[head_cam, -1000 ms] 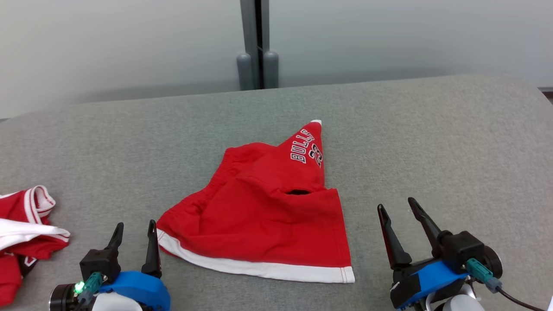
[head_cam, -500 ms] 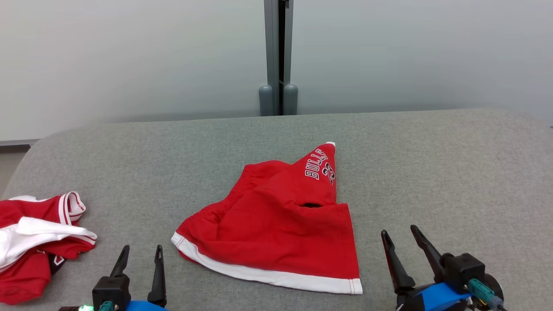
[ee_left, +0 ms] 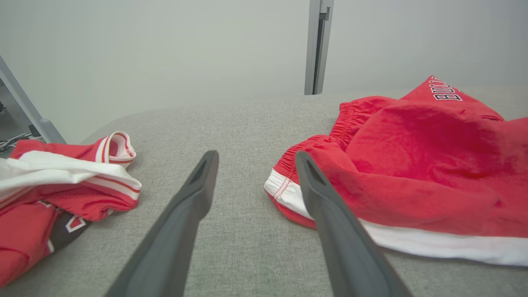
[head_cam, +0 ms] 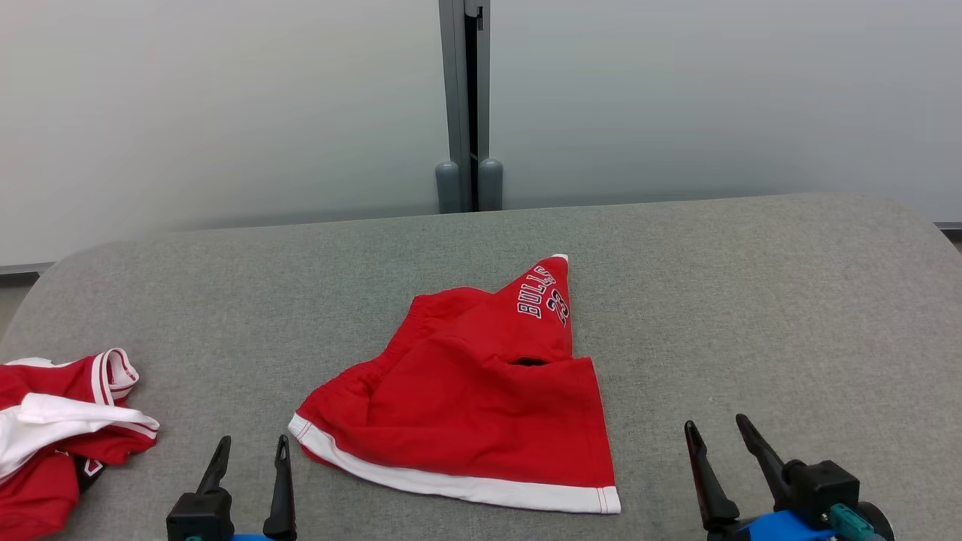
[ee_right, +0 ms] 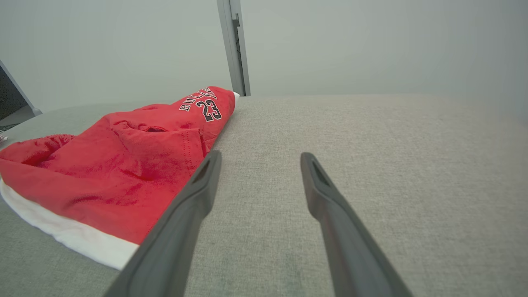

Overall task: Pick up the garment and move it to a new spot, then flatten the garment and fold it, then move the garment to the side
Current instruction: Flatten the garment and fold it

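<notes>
- The left tool (head_cam: 253, 439) is open and empty, its two fingers spread above the gray tabletop (head_cam: 751, 300).
- The right tool (head_cam: 715, 422) is also open and holds nothing.
- The red shorts (head_cam: 466, 406) lie rumpled on the tabletop between the two tools and a little ahead of them.
- Their white hem faces the tools. Its left corner is just beside the left tool's inner finger, and its right corner is left of the right tool, with a gap.
- The leg lettered BULLS 23 points away from both tools.
- A heap of red and white clothes (head_cam: 52, 421) lies left of the left tool.
</notes>
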Motion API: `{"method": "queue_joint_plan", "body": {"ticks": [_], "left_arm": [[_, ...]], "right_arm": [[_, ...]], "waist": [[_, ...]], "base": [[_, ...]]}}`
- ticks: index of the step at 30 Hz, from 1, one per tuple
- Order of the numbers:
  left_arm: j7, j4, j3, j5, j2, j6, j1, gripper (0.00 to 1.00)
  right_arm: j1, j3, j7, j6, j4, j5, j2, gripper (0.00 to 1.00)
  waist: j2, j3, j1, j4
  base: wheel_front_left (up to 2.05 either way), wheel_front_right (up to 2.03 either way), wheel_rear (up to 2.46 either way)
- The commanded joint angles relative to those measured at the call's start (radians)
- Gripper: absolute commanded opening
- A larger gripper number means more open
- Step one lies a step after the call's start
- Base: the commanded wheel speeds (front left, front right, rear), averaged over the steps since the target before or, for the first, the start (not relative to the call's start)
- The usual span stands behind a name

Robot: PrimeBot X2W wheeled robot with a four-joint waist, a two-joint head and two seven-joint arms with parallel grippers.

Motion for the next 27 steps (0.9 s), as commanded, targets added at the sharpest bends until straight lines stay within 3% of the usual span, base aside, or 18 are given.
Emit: {"method": "queue_joint_plan", "body": {"ticks": [1, 18, 19, 20, 21, 22, 27], "left_arm": [[-0.003, -0.005, 0.000, 0.006, -0.001, -0.003, 0.009, 1.00], [-0.003, 0.012, -0.001, 0.004, 0.005, -0.045, -0.030, 1.00], [-0.003, 0.012, 0.000, 0.004, 0.005, -0.047, -0.031, 1.00], [-0.003, 0.012, 0.001, 0.004, 0.006, -0.047, -0.031, 1.00], [-0.003, 0.012, 0.003, 0.004, 0.006, -0.048, -0.031, 1.00], [-0.003, 0.011, 0.005, 0.004, 0.006, -0.050, -0.031, 1.00], [-0.003, 0.013, 0.005, 0.000, 0.000, -0.056, -0.036, 1.00]], "right_arm": [[0.011, 0.006, -0.001, 0.000, 0.006, -0.005, -0.003, 1.00], [-0.106, 0.208, 0.000, 0.000, 0.361, 0.087, -0.003, 1.00], [-0.109, 0.215, 0.001, 0.000, 0.381, 0.089, -0.003, 0.93], [-0.114, 0.221, 0.002, 0.000, 0.397, 0.091, -0.003, 0.73], [-0.118, 0.228, 0.004, 0.000, 0.411, 0.091, -0.003, 0.41], [-0.119, 0.236, 0.006, 0.000, 0.430, 0.091, -0.002, 0.00], [-0.141, 0.223, 0.007, 0.000, 0.441, 0.077, -0.003, 0.00]], "waist": [[0.0000, 0.002, 0.0001, 0.004], [0.0000, 0.076, 0.0001, 0.086], [0.0000, 0.079, 0.0001, 0.088], [0.0000, 0.081, 0.0001, 0.090], [0.0000, 0.083, 0.0001, 0.091], [0.0000, 0.086, 0.0001, 0.091], [0.0000, 0.087, 0.0001, 0.081]], "base": [[0.00, 0.00, 0.00], [0.00, 0.00, 0.00], [0.00, 0.00, 0.00], [0.00, 0.00, 0.00], [0.00, 0.00, 0.00], [0.00, 0.00, 0.00], [0.00, 0.00, 0.00]]}}
